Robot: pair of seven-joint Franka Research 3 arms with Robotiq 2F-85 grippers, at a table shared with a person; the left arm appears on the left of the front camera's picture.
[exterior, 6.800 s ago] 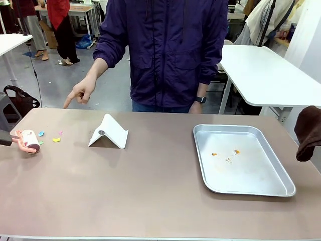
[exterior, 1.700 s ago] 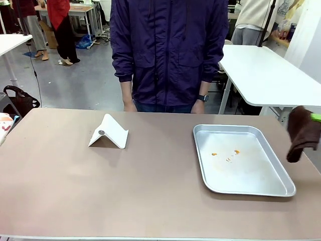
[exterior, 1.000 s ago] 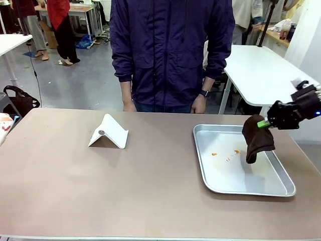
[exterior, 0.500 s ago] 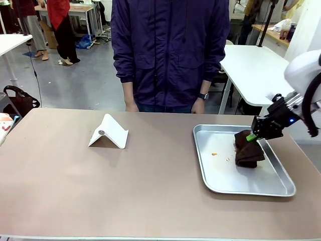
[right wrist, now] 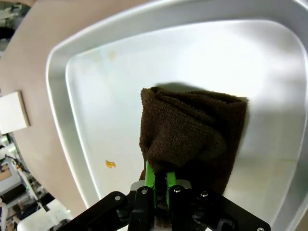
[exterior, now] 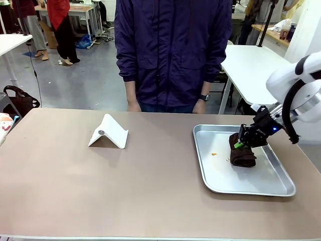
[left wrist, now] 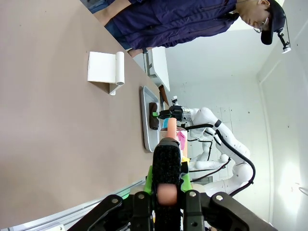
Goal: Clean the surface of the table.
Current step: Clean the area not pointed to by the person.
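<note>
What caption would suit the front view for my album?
The right hand holds a brown cloth on the steel tray, a person standing opposite.

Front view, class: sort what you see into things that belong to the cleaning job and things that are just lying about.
In the job:
- table
- brown cloth, gripped by the right gripper
- steel tray with an orange crumb
- left gripper, shut on a pink-and-black tool

Lying about:
- white folded stand
- black bag on the floor
</note>
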